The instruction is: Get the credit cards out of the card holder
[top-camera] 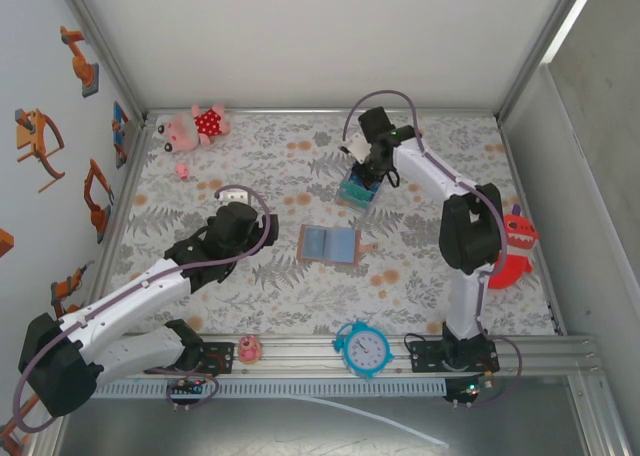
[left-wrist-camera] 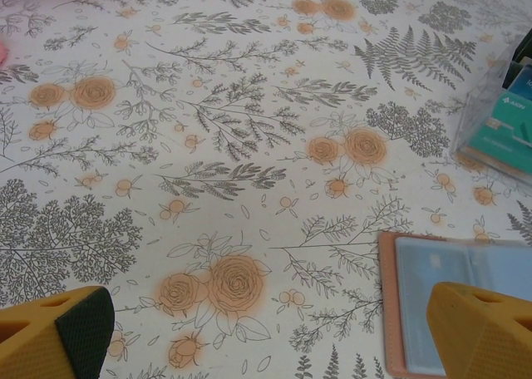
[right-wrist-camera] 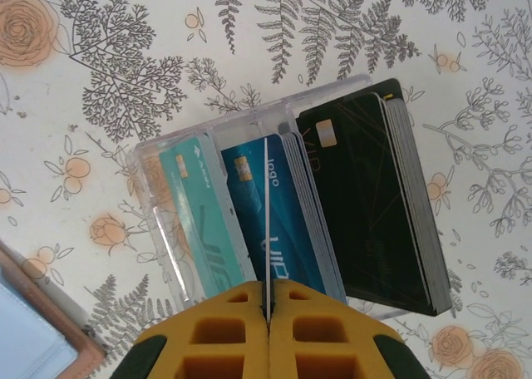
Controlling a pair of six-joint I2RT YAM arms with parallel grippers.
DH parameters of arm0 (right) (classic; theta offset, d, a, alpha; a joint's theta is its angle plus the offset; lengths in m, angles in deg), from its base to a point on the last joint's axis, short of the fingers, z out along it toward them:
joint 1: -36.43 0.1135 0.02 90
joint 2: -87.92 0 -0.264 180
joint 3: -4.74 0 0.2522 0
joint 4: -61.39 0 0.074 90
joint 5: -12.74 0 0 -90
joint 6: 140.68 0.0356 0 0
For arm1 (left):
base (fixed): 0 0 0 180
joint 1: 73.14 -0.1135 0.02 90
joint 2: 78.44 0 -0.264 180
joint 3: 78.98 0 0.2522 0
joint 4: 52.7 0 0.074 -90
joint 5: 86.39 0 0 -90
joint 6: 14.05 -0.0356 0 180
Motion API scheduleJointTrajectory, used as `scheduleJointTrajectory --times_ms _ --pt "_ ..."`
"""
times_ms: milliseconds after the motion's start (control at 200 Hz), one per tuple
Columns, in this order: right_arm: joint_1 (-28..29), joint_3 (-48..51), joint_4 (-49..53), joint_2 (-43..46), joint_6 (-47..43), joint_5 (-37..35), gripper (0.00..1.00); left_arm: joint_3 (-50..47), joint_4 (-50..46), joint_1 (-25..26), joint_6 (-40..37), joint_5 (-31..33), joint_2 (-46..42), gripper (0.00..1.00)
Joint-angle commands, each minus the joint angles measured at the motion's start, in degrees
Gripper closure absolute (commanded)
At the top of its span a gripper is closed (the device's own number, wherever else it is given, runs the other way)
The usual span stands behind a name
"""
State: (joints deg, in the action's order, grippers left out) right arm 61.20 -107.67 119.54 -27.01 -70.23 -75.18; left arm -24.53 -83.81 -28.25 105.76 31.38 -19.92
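Reaching over the box (right-wrist-camera: 155, 173), right end effector (right-wrist-camera: 268, 291) pinches a card (right-wrist-camera: 265, 221).

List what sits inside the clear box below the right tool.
The clear box holds a teal card, a blue stack and a black stack, upright. The right tool, shut on a thin card seen edge-on, covers the blue stack's lower end; rear card faces are hidden.

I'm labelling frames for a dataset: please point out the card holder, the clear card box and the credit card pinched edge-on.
card holder (top-camera: 328, 244): top view, open blue-grey inner pockets.
clear card box (right-wrist-camera: 241, 120): right wrist view, far rim.
credit card (right-wrist-camera: 266, 213): right wrist view, thin white edge.
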Motion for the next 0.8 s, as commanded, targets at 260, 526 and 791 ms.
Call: scheduleJointTrajectory --times_ms 260,526,791 --pt "-0.14 -5.97 4.17 -4.09 -4.3 -2.53 1.0 -0.48 -0.8 -0.36 1.4 1.63 -0.25 0.03" --pt "-0.1 -6.64 5.09 -5.86 -5.32 -2.79 1.0 -0.08 -1.11 -0.52 1.34 1.68 0.46 0.03" --pt "-0.12 -6.42 5.48 -7.05 -5.59 -2.32 1.0 0.24 -0.68 -0.67 1.23 1.57 0.87 0.03"
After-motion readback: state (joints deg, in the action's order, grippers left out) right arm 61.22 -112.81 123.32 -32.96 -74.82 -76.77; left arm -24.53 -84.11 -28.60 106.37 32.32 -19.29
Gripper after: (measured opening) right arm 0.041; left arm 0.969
